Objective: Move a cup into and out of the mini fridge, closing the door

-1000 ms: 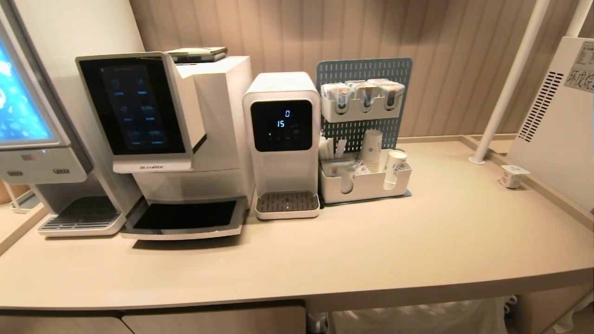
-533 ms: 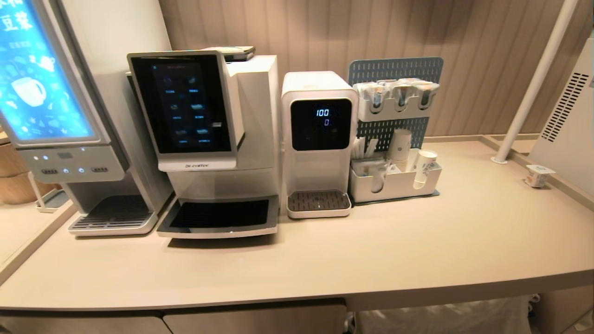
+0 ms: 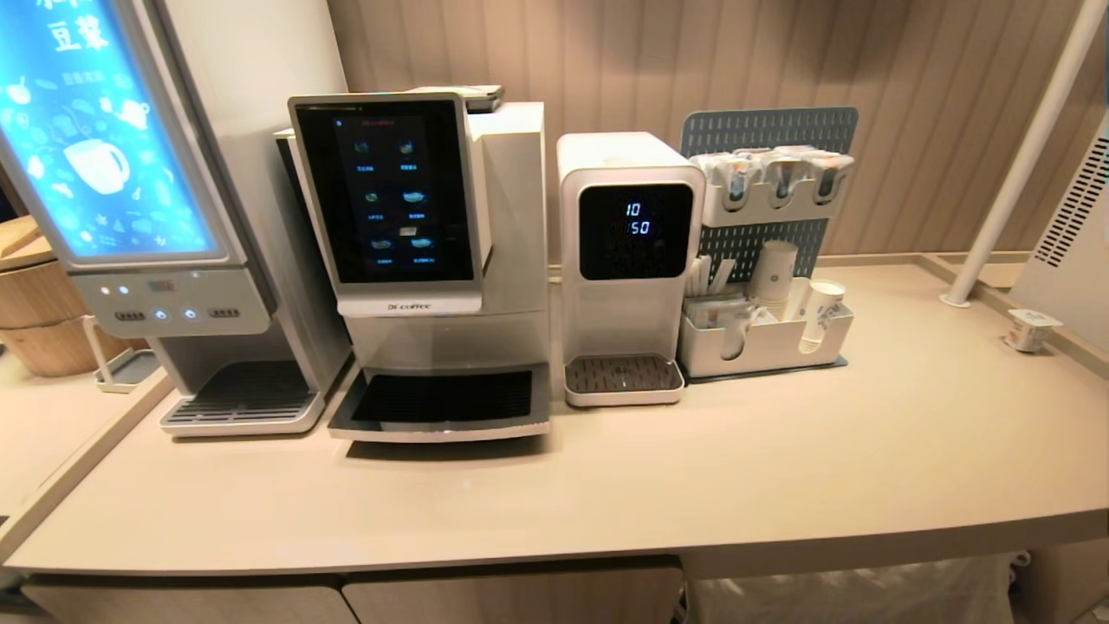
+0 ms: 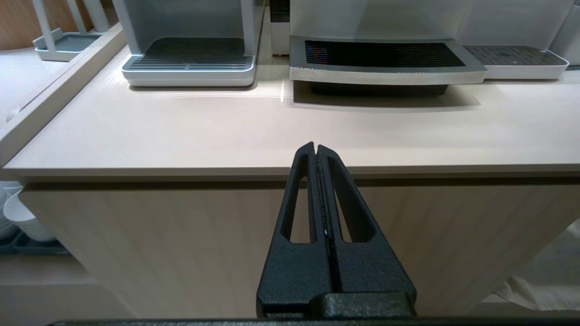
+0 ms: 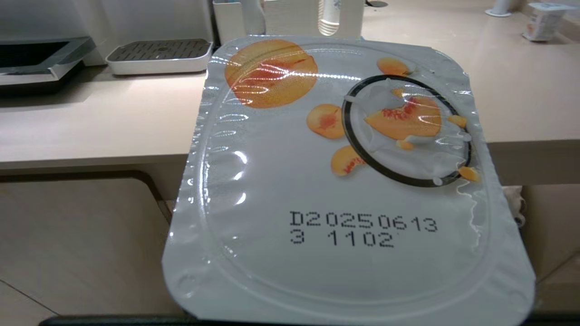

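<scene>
Right now I am holding the cup in my right gripper. Its peach-printed foil lid is filling the wrist view and hiding the jaws, but the tub is hanging off the front edge of the counter with nothing under it, so I judge that they are pinching its sides below the lid. I am carrying it lid-up and level, probably so that it will stand flat on a wire shelf once it goes inside. The mini fridge is showing only as a vented white side at the far end of the counter. Its door is facing away, and I cannot tell whether it is open. The cup is hanging well apart from the mini fridge, so I judge the approach is not yet done. A second tub is sitting on the counter just beside the mini fridge. My left gripper is resting parked below the counter's front edge, far from the mini fridge, with its fingers pressed together on nothing, out of the way.
</scene>
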Motion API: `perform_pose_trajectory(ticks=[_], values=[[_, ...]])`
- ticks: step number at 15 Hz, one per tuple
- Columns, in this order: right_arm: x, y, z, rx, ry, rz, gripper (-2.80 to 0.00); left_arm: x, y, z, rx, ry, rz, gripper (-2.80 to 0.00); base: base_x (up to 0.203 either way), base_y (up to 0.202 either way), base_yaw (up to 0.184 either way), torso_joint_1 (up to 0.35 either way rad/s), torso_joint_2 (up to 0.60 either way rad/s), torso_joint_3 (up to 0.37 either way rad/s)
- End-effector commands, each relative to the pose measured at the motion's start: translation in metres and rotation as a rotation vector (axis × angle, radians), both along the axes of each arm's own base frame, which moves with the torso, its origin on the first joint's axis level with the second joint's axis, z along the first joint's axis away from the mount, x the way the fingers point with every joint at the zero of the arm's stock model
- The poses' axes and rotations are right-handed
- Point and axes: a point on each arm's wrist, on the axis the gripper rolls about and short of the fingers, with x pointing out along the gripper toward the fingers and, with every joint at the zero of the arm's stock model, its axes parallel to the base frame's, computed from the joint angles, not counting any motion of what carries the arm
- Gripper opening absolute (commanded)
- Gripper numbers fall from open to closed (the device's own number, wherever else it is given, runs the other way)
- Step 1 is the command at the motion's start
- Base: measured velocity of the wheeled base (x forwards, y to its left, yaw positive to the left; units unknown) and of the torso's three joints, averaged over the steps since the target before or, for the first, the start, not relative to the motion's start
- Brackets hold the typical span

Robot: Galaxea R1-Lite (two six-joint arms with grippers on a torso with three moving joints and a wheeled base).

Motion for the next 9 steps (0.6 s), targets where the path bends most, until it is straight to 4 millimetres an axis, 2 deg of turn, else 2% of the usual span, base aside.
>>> perform_pose_trajectory(ticks=[1,3,4,6,7,9], values=[[0.0,0.0,0.0,-0.005,-0.003,0.003,-2.8,0.0,0.0,0.0,-0.001,0.003,0.002,-2.8,0.0,0.0,0.0,0.0,0.0,0.0],[0.0,0.0,0.002,-0.02,0.002,0.01,-2.8,0.0,0.0,0.0,-0.001,0.003,0.002,-2.8,0.0,0.0,0.0,0.0,0.0,0.0],[0.001,0.0,0.012,-0.015,0.006,0.015,-2.8,0.0,0.0,0.0,-0.001,0.003,0.002,-2.8,0.0,0.0,0.0,0.0,0.0,0.0],[0.008,0.001,0.046,0.051,0.039,0.039,-2.8,0.0,0.0,0.0,0.001,0.003,0.002,-2.8,0.0,0.0,0.0,0.0,0.0,0.0],[0.017,0.001,0.055,0.071,0.093,0.064,-2.8,0.0,0.0,0.0,-0.001,0.003,0.002,-2.8,0.0,0.0,0.0,0.0,0.0,0.0],[0.047,0.003,0.067,0.102,0.239,0.115,-2.8,0.0,0.0,0.0,-0.001,0.003,0.002,-2.8,0.0,0.0,0.0,0.0,0.0,0.0]])
